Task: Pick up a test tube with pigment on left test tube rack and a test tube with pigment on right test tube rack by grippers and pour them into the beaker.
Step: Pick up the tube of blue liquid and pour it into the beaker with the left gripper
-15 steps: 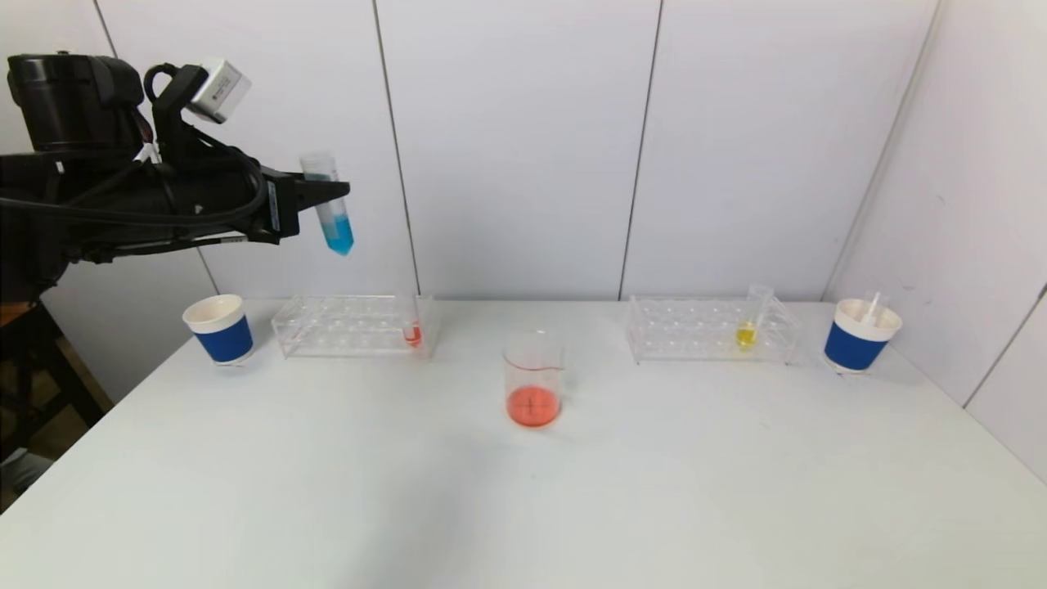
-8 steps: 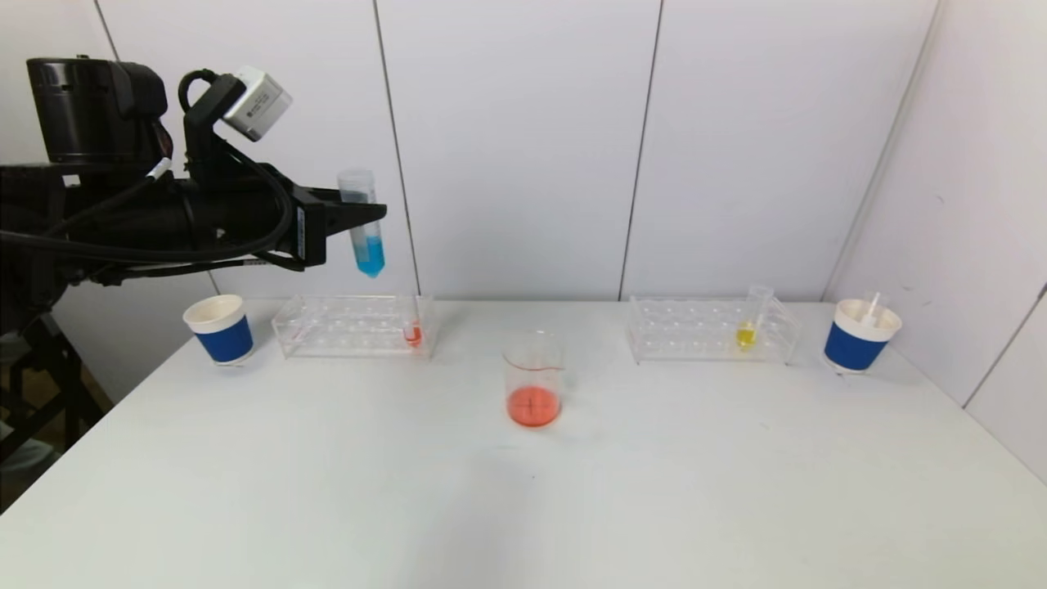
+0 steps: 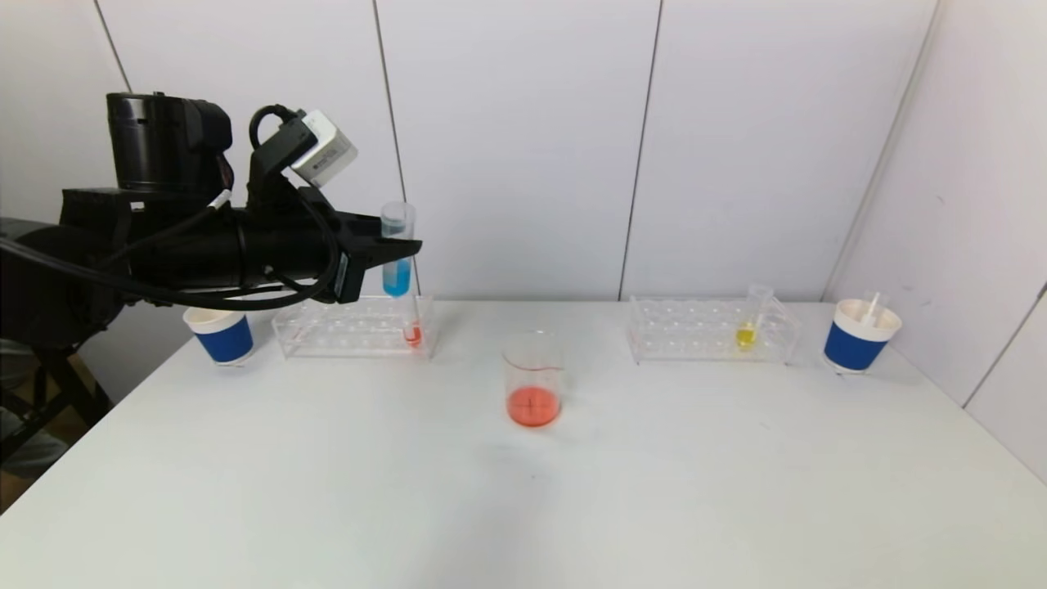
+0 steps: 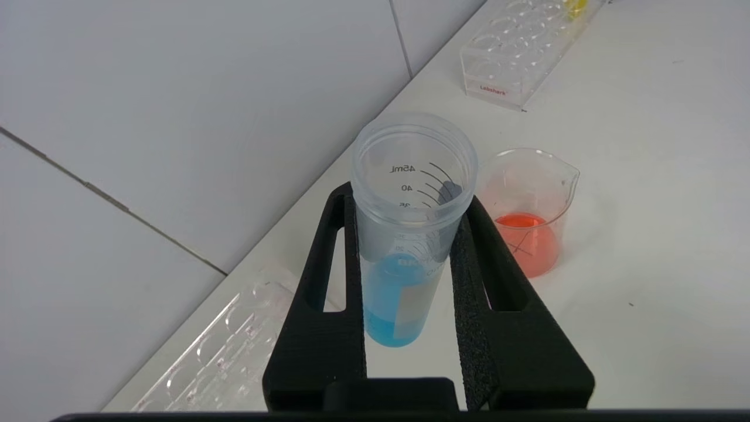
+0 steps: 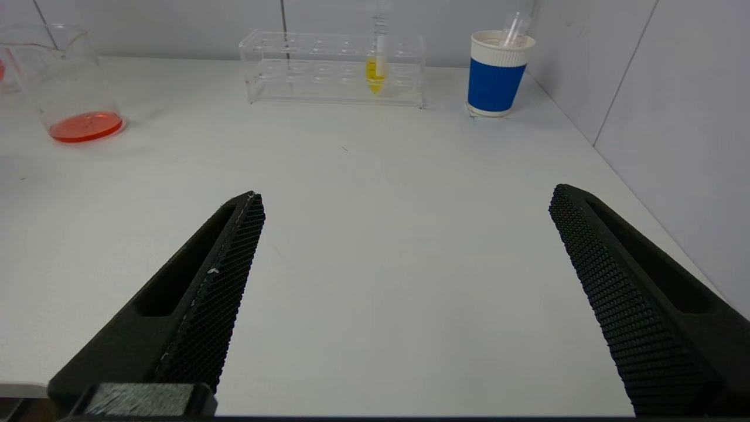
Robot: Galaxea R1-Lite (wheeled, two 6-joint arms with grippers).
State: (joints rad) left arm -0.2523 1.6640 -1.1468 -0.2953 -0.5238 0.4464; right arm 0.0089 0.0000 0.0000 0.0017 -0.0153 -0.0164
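The blue tube [image 3: 397,252] hangs upright in the air above the right end of the left rack [image 3: 352,325], clamped just below its open rim between the two fingers of the left tool [image 4: 410,234], with the blue liquid filling only its lower part. The beaker [image 3: 533,379] stands on the bench [image 3: 572,507] between the two racks, well apart from the tube, and holds a shallow layer of orange liquid. The step in hand, as I judge it, is carrying the tube over to the beaker for pouring. To do that well, the tube should stay vertical while it travels, since it has no cap, and should pass clear of the orange tube [image 3: 413,331] standing in the rack below. Its rim should come above the beaker's mouth before any tilt begins, and the tilt should be slow and rolled about the wrist so the stream lands inside the glass rather than on the bench. The grip sits high on the tube, so a sudden swing could let it pivot. The right tool [image 5: 404,293] waits well above the near bench with its fingers spread wide and nothing in them; the yellow tube [image 3: 746,331] stands untouched in the right rack [image 3: 707,331].
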